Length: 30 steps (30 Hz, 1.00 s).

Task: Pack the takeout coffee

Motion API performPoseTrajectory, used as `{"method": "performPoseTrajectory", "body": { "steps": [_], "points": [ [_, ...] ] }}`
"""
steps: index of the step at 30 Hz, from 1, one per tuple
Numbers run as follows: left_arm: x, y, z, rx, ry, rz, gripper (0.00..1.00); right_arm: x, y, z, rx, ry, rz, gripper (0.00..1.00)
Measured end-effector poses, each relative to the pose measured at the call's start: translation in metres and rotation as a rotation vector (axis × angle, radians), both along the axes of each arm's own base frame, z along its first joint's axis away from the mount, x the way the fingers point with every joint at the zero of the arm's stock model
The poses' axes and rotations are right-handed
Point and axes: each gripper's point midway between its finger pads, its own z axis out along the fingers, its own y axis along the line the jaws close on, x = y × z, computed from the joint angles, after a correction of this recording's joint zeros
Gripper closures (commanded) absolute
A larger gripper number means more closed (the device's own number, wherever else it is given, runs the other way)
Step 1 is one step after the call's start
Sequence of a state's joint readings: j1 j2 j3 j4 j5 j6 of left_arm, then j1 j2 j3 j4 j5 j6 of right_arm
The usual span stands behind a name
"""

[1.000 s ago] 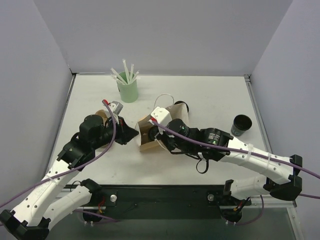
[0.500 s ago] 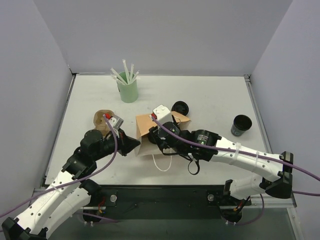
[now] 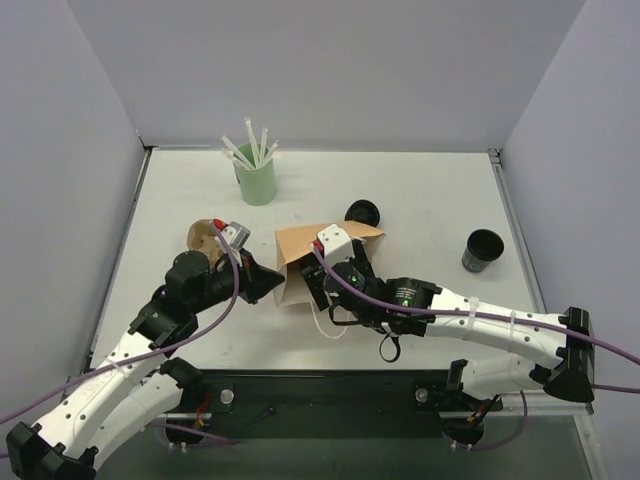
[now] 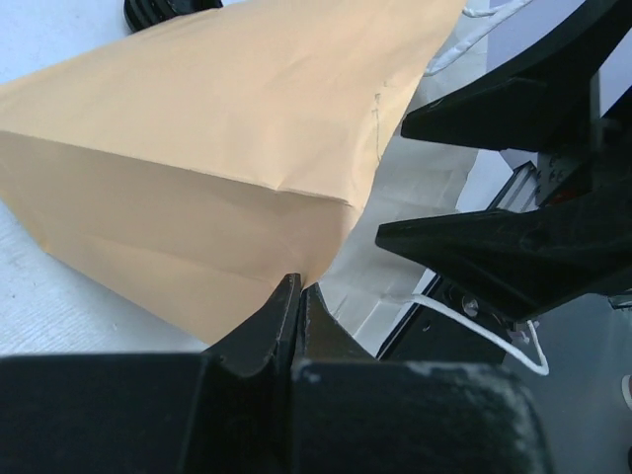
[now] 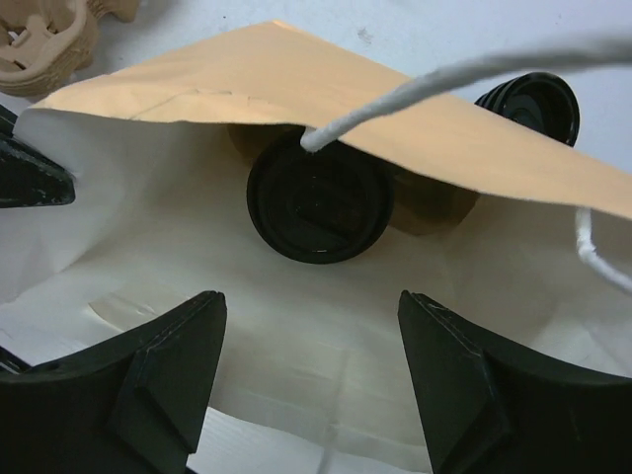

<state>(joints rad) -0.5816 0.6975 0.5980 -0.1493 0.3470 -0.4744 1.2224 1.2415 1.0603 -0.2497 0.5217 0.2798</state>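
Note:
The brown paper bag [image 3: 298, 250] lies on its side mid-table, mouth toward the arms. Inside it, in the right wrist view, the takeout coffee [image 5: 318, 204] lies with its black lid facing me. My right gripper [image 5: 311, 306] stands open at the bag's mouth, a little short of the cup, with nothing between its fingers [image 4: 494, 237]. My left gripper [image 4: 299, 288] is shut on the bag's edge [image 4: 217, 148] at the left corner of the mouth. From above, the left gripper [image 3: 277, 283] and right gripper [image 3: 318, 288] meet at the bag, and the cup is hidden.
A stack of black lids [image 3: 362, 212] lies just behind the bag. An open black cup [image 3: 484, 250] stands at the right. A mint-green cup of straws [image 3: 256, 180] is at the back, a pulp carrier [image 3: 205, 238] left of the bag. The bag's white string handle [image 4: 484, 331] trails toward the near edge.
My right gripper has opened at the bag's mouth. The bag went from upright onto its side. My left gripper kept its hold.

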Motion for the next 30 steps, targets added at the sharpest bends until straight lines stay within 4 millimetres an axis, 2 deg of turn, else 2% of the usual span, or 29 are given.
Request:
{"method": "performPoseTrajectory", "body": {
  "steps": [2,8,16,24,30],
  "points": [
    [0.001,0.000,0.006,-0.007,-0.005,0.003,1.00,0.000,0.001,-0.001,0.012,-0.011,-0.011,0.22],
    [0.000,0.000,0.017,-0.016,-0.002,0.007,1.00,-0.007,0.006,-0.007,0.030,-0.045,-0.026,0.20],
    [-0.002,0.001,0.017,-0.018,0.006,0.008,1.00,0.005,0.012,-0.011,0.010,-0.049,-0.089,0.16],
    [-0.003,0.001,0.019,-0.029,0.013,0.011,1.00,0.016,0.004,-0.016,0.022,-0.021,-0.150,0.13],
    [-0.003,0.001,0.019,-0.037,0.025,0.015,1.00,0.021,0.005,-0.026,0.010,-0.015,-0.188,0.06]
  ]
}}
